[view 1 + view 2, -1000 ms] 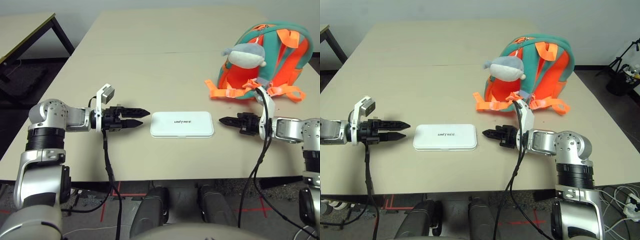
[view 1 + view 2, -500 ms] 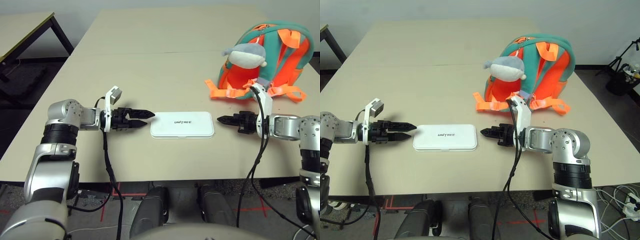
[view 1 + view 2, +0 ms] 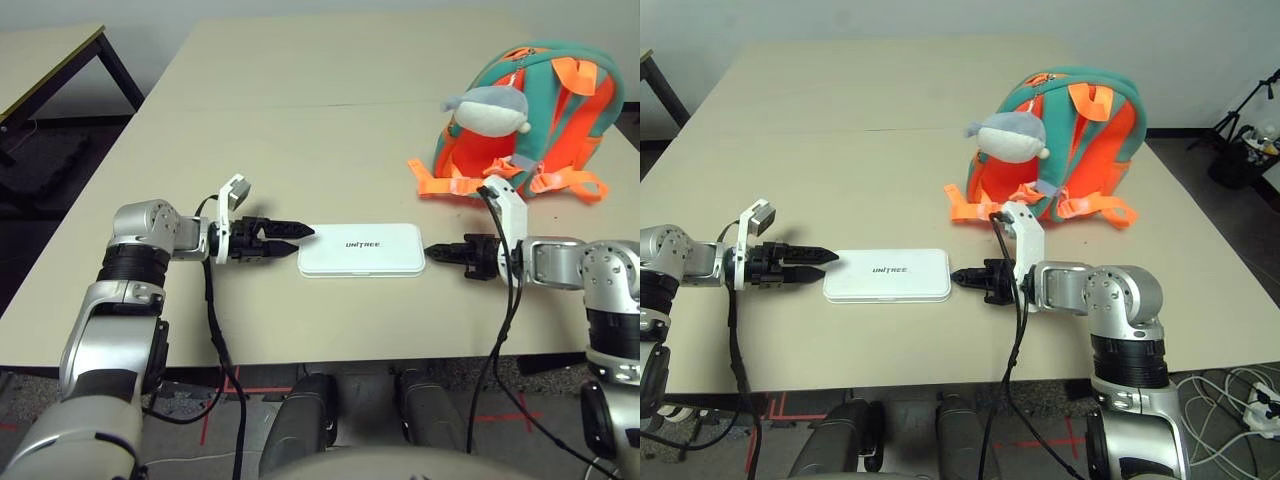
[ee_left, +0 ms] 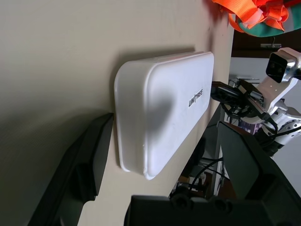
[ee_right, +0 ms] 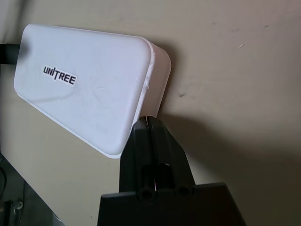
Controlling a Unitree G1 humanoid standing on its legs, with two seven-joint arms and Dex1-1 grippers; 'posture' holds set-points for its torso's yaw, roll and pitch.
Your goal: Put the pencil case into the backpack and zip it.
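End effector (image 4: 162,146) on my left gapes wide, empty; right one (image 5: 146,118) shut, empty — pencil case (image 3: 361,250) between them on the desk (image 3: 250,320), backpack (image 3: 530,125) at one o'clock.

we see a broad beige counter (image 3: 250,150) with a faint seam running across it. behind it we have a pale wall (image 3: 890,20). over on the left stands a second table (image 3: 50,60), its top light and its legs dark. on the right, well apart from the counter, we find a black tripod (image 3: 1247,105) beside a dark bin (image 3: 1240,163) with things in it. below that, we notice white cables (image 3: 1210,420) tangled on the grey floor (image 3: 1015,425), which also carries red tape lines (image 3: 1060,441).
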